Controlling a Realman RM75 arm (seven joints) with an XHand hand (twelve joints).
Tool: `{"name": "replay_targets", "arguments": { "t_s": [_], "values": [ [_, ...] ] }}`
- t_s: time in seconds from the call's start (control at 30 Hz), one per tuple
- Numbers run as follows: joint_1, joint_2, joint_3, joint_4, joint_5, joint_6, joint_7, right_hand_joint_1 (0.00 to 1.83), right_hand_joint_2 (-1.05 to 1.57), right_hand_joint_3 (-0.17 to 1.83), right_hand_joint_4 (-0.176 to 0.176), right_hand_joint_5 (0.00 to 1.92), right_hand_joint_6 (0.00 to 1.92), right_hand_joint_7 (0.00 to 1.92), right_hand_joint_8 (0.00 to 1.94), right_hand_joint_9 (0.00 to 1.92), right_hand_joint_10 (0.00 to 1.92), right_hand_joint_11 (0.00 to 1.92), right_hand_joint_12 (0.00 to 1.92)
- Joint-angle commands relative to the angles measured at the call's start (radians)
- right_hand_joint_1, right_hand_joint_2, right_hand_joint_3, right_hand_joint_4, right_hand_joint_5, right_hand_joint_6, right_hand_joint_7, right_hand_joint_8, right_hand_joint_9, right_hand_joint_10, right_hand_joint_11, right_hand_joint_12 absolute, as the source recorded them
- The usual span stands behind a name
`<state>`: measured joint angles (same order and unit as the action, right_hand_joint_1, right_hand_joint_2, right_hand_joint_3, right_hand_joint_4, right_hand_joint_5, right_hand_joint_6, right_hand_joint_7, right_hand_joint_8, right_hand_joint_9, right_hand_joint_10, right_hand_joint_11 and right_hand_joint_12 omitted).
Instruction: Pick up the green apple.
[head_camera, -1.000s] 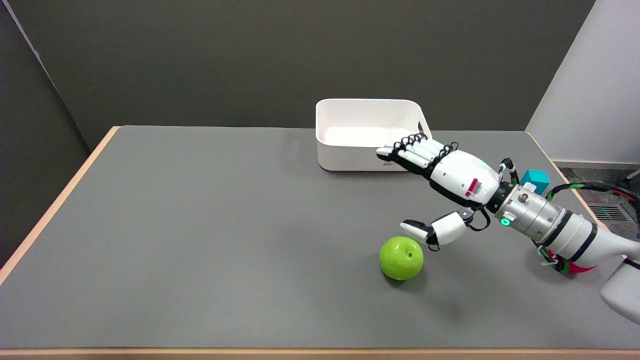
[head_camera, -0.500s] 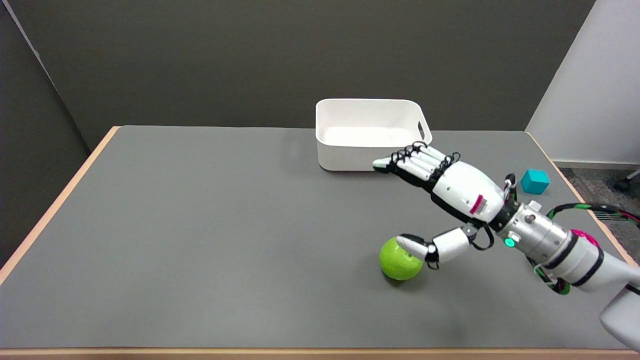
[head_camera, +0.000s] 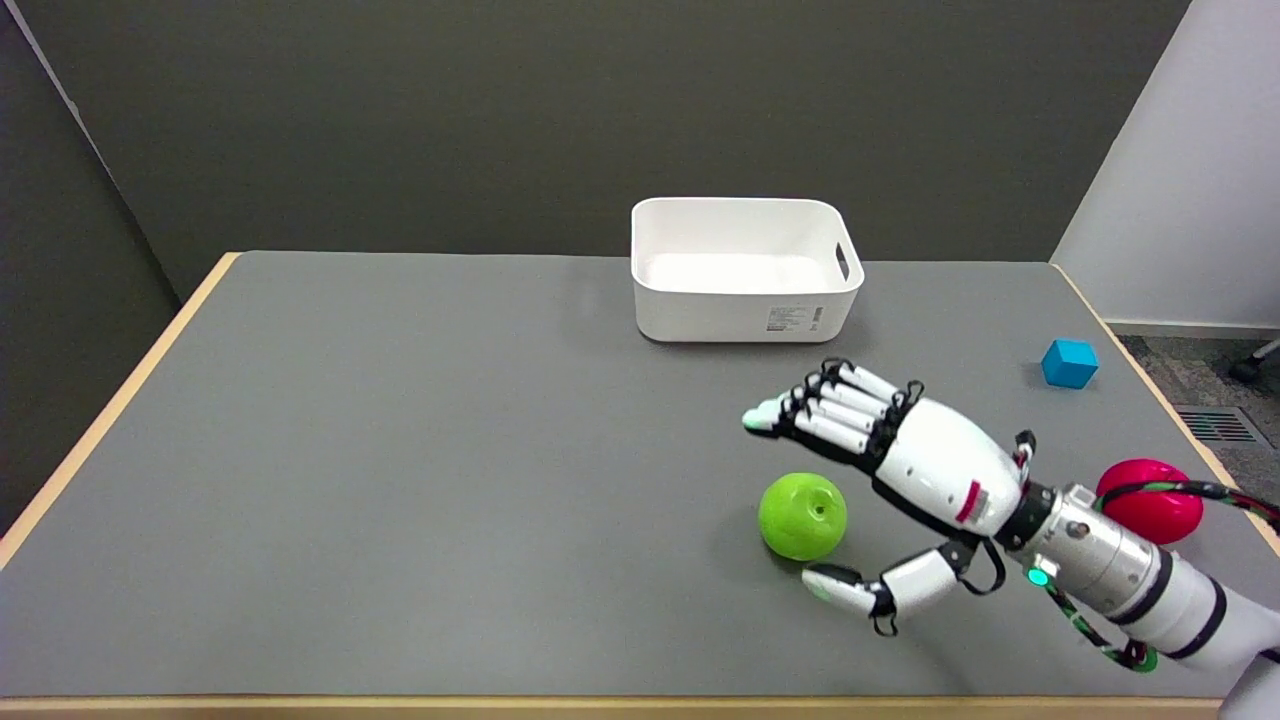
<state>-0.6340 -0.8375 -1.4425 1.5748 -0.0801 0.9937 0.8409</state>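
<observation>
While the green apple (head_camera: 802, 516) rests on the grey bench (head_camera: 450, 450), right of centre and toward the near edge, the right hand (head_camera: 905, 480) is positioned directly beside it on its right. The arm is seen to enter from the lower right corner, with the silver wrist angled up and to the left. The back of the hand faces upward. The fingers (head_camera: 830, 410) are held together and extended to the left, beyond the far side of the apple, while the thumb (head_camera: 850, 592) is extended below it on the near side. The apple thus lies in the gap between fingers and thumb. No contact with the fruit can be confirmed; the fingers are released and nothing is held. A white bin (head_camera: 742, 268) is noted at the far side of the bench, well apart from the hand. A blue cube (head_camera: 1069, 363) lies near the right edge, and a red ball (head_camera: 1150, 500) is partly hidden behind the wrist.
</observation>
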Motion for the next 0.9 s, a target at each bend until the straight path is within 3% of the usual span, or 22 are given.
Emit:
{"name": "replay_targets", "arguments": {
  "t_s": [0.03,0.5,0.9],
  "values": [
    [0.118,-0.012,-0.145,-0.216,-0.024,0.152,-0.063,0.45,0.56,0.86,0.040,0.18,0.40,0.31,0.39,0.18,0.76,0.00,1.16],
    [0.307,-0.005,-0.207,-0.294,-0.019,0.014,-0.048,0.45,0.56,0.85,0.047,0.22,0.44,0.33,0.40,0.20,0.79,0.04,1.21],
    [0.352,-0.032,-0.260,-0.415,-0.019,-0.009,-0.019,0.45,0.56,0.85,0.049,0.23,0.45,0.34,0.40,0.21,0.79,0.04,1.21]
  ]
}}
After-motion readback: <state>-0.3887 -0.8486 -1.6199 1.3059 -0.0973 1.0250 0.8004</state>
